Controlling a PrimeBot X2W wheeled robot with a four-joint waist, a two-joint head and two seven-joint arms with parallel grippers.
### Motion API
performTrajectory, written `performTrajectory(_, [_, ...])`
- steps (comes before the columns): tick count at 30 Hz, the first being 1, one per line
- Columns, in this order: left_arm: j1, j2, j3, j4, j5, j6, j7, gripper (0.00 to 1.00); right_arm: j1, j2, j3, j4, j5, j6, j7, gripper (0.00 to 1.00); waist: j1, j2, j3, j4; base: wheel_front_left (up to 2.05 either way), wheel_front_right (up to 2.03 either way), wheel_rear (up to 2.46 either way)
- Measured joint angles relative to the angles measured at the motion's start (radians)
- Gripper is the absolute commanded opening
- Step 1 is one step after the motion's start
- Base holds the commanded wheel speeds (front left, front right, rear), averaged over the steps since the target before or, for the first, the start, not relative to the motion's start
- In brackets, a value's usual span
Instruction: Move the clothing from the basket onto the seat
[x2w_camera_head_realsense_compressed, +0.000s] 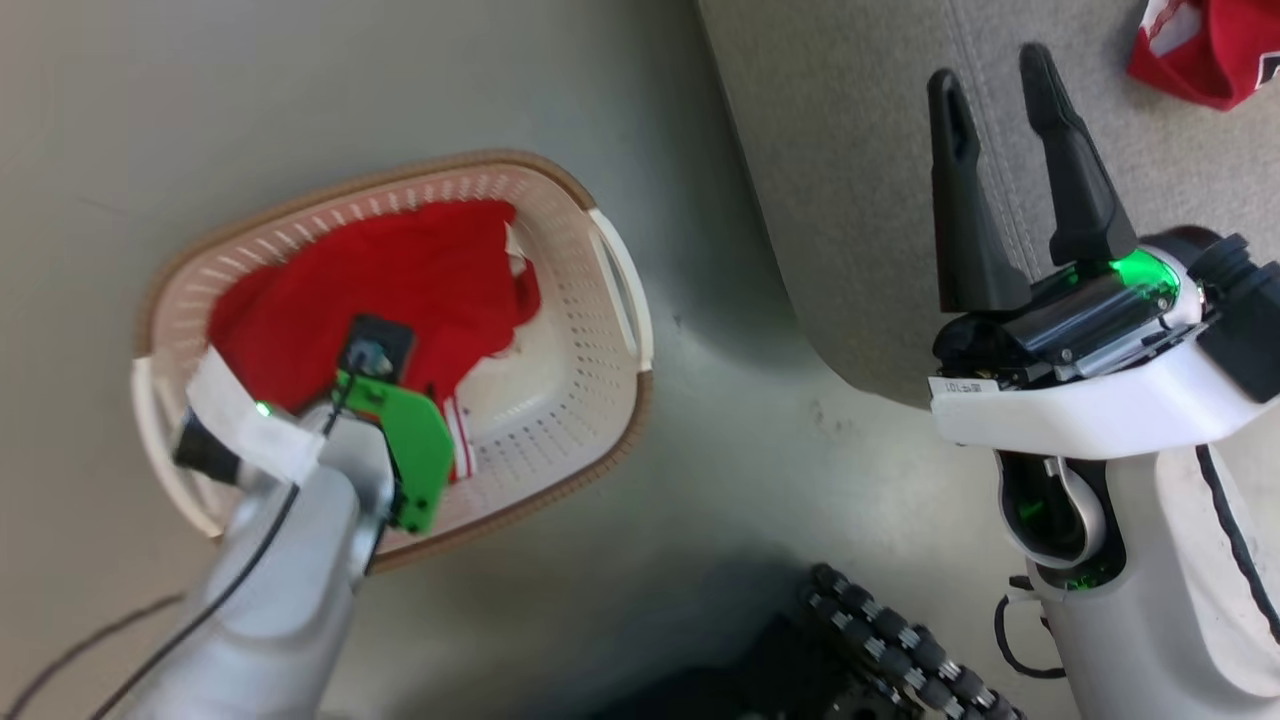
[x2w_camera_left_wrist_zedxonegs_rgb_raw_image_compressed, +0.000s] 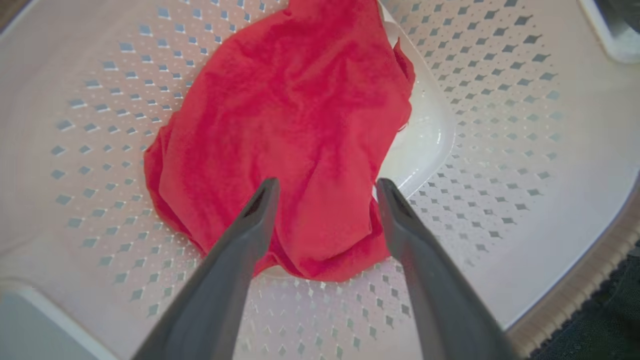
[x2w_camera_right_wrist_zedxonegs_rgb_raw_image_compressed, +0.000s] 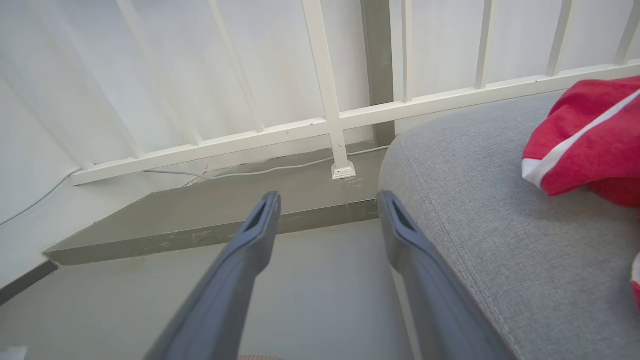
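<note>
Down inside the basket (x2w_camera_head_realsense_compressed: 592, 330) (x2w_camera_left_wrist_zedxonegs_rgb_raw_image_compressed: 500, 125), the left pincer (x2w_camera_left_wrist_zedxonegs_rgb_raw_image_compressed: 327, 187) hung with its two dark fingers spread apart and nothing between them. In the left wrist view their tips framed the near part of a red garment (x2w_camera_head_realsense_compressed: 400, 270) (x2w_camera_left_wrist_zedxonegs_rgb_raw_image_compressed: 290, 125). It lay crumpled on the basket's floor and ran up against one perforated wall. Whether the tips touched the cloth could not be told. A bare patch of smooth white floor showed beside the garment.

In the head view the left forearm (x2w_camera_head_realsense_compressed: 290, 560) reached over the basket's near rim. A white-striped edge of the garment peeped out beside the green wrist plate (x2w_camera_head_realsense_compressed: 415, 450). The basket stood on the grey floor (x2w_camera_head_realsense_compressed: 740, 450), near the seat (x2w_camera_head_realsense_compressed: 860, 200) (x2w_camera_right_wrist_zedxonegs_rgb_raw_image_compressed: 475, 210) but apart from it.

The right pincer (x2w_camera_head_realsense_compressed: 990, 70) (x2w_camera_right_wrist_zedxonegs_rgb_raw_image_compressed: 328, 197) was parted too and empty, held by the rounded corner of the seat near its stitched seam. Another red piece (x2w_camera_head_realsense_compressed: 1210, 50) (x2w_camera_right_wrist_zedxonegs_rgb_raw_image_compressed: 590, 135), with a white stripe, lay on the seat cushion well clear of that pincer. Beyond the seat, the right wrist view showed a white railing (x2w_camera_right_wrist_zedxonegs_rgb_raw_image_compressed: 325, 85) against a pale wall.
</note>
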Motion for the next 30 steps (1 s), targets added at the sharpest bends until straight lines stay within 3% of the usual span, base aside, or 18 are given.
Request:
performTrajectory(10, [-0.100,0.025,-0.031,0.107,0.052,-0.019,0.021,1.00,-0.037,0.008,-0.003,0.006,0.009,0.005,-0.038,1.00,0.0000,0.0000,0.127,-0.059,0.00,0.00,0.00])
performTrajectory(21, [-0.150,0.028,-0.039,0.220,0.083,-0.018,0.021,0.97,-0.044,0.013,-0.001,0.023,0.033,0.005,-0.057,1.00,-0.0001,0.0000,0.184,-0.089,0.00,0.00,0.00])
performTrajectory(22, [-0.150,0.028,-0.039,0.228,0.083,-0.017,0.021,0.00,-0.046,0.013,-0.001,0.023,0.034,0.005,-0.057,1.00,-0.0001,0.0000,0.186,-0.089,0.00,0.00,0.00])
performTrajectory(30, [-0.184,0.020,-0.034,0.280,0.083,-0.003,0.016,0.00,-0.067,0.014,0.005,0.032,0.034,0.009,-0.064,1.00,-0.0001,0.0000,0.190,-0.087,0.00,0.00,0.00])
